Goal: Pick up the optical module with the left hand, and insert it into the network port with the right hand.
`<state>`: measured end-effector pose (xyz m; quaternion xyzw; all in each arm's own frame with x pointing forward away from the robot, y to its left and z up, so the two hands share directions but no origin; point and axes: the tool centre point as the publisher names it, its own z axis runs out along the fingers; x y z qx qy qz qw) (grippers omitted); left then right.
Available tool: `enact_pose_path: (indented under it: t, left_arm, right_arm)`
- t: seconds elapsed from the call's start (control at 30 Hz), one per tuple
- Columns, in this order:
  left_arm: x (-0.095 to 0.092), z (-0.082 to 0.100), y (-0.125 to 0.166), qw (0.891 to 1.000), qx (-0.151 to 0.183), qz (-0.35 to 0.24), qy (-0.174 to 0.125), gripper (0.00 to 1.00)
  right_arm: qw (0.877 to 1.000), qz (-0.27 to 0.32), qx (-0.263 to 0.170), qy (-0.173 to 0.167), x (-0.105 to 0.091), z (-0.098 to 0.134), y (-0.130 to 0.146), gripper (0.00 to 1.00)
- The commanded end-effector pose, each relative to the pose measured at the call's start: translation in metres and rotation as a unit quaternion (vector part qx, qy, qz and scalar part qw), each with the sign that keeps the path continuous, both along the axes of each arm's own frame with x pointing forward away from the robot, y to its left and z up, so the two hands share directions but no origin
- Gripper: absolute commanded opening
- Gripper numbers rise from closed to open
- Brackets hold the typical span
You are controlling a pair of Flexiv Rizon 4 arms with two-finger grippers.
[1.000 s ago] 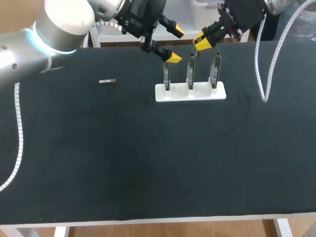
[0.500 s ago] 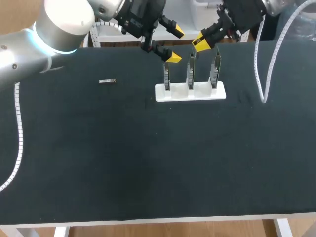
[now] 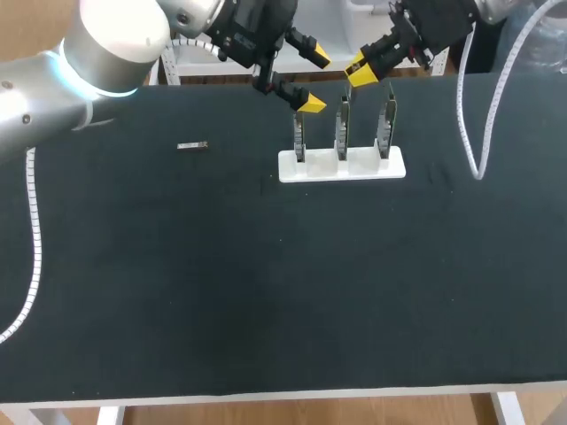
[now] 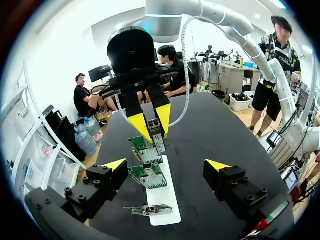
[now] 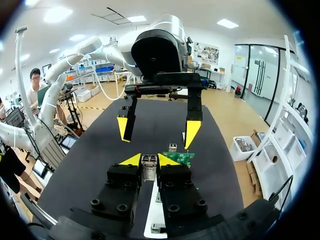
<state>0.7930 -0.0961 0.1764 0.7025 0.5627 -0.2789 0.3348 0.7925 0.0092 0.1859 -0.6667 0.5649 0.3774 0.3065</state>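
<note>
Optical module is clamped in the right tool, fingers nearly together on it from both sides, free end pointing down at the boards. It's well clear in the left wrist view too.

Change over the last second: right tool has crept a little up and toward the table's far edge. Left tool hasn't moved. White rack and its three upright boards haven't shifted either.

My read: handover is finished and insertion hasn't started. The right arm looks to be re-aiming rather than pushing in. The module hangs above the boards with a visible gap.

Pose:
- Right arm comes in from the far right corner, tool tilted down over the middle-to-right end of the rack. What looks like the network port sits just ahead of the module tip. Can't tell which board it's lined up with.
- Left arm reaches in past the middle, tool wide open and holding nothing, parked above and just beside the rack's left board.

Small metal part lies loose on the table, well left of the rack.
</note>
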Motion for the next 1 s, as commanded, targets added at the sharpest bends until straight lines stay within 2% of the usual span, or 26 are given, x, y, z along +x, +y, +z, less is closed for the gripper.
enact_pose_path:
  t: [0.03, 1.0]
  left_arm:
    - [0.000, 0.000, 0.000, 1.000, 0.001, 0.000, -0.001, 1.00]
    - [0.000, 0.000, 0.000, 1.000, 0.001, 0.000, -0.001, 1.00]
  right_arm:
    - [1.000, 0.001, 0.000, 0.000, 0.002, -0.001, 0.001, 0.00]
    - [1.000, -0.004, -0.007, 0.007, 0.015, -0.011, 0.003, 0.00]
